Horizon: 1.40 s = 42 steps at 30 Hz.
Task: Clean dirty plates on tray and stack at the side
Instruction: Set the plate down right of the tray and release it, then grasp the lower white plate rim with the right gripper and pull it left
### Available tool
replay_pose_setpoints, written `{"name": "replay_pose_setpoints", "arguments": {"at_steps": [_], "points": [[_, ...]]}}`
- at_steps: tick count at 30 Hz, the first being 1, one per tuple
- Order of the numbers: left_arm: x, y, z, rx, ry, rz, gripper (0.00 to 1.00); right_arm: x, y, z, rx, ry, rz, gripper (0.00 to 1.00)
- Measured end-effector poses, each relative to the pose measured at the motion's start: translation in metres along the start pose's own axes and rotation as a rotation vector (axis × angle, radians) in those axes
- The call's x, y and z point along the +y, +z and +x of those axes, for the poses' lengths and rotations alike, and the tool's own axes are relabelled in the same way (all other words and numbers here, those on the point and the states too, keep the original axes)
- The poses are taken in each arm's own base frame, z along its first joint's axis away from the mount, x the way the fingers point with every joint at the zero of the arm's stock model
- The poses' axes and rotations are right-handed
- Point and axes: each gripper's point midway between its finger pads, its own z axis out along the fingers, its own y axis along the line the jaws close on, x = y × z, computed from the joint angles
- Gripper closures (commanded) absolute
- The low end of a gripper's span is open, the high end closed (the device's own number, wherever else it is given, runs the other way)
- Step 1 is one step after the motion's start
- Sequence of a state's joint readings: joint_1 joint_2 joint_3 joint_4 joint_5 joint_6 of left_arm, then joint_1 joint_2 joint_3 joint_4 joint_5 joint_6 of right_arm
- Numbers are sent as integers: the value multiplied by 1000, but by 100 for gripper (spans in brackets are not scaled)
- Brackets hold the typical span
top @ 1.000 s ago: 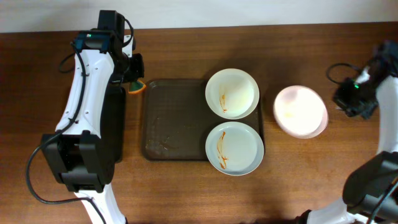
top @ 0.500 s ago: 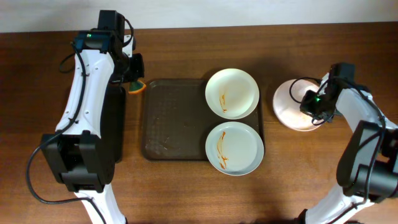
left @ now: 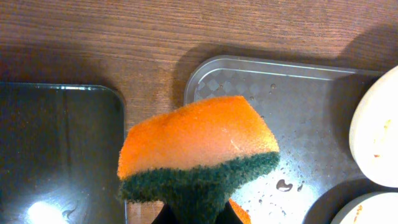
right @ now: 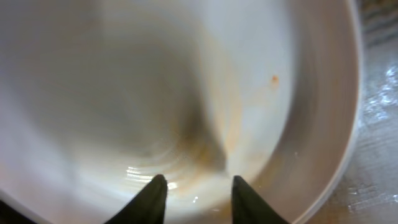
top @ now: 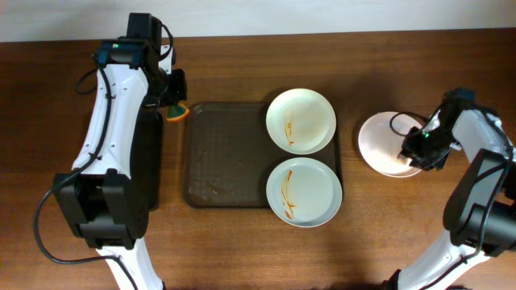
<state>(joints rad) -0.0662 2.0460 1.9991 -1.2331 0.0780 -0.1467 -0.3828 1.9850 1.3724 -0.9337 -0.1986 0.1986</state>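
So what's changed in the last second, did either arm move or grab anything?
The right gripper swung in from the far right of the table and now hangs open over the side plate, right of the tray; it has not taken hold of it. That plate has barely shifted. The left gripper stayed put, shut on the sponge, and the two smeared plates lie on the tray as before.

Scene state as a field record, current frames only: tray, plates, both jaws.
tray: dark brown, mid-table
far plate: on tray, right side, sauce-streaked
near plate: on tray, right side, sauce-streaked
third plate: on table, right of tray
left jaws: shut on sponge, by tray's far-left corner
right jaws: open, over third plate
black tray: beneath left arm
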Motion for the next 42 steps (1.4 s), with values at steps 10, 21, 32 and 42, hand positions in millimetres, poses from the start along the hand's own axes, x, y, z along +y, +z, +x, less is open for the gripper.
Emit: {"name": "replay_pose_setpoints", "arguments": {"at_steps": [10,21,32,42], "points": [[2,0,11,45,33,-6,100,128,-118,106,82,-381,-94,63],[2,0,10,41,50,-5,100,105,-7,173,209,-459,81,69],[2,0,10,42,50,-5,100,108,23,187,183,-453,79,96],[1,0,10,42,51,-5,100,248,27,223,-25,-520,-224,96]]}}
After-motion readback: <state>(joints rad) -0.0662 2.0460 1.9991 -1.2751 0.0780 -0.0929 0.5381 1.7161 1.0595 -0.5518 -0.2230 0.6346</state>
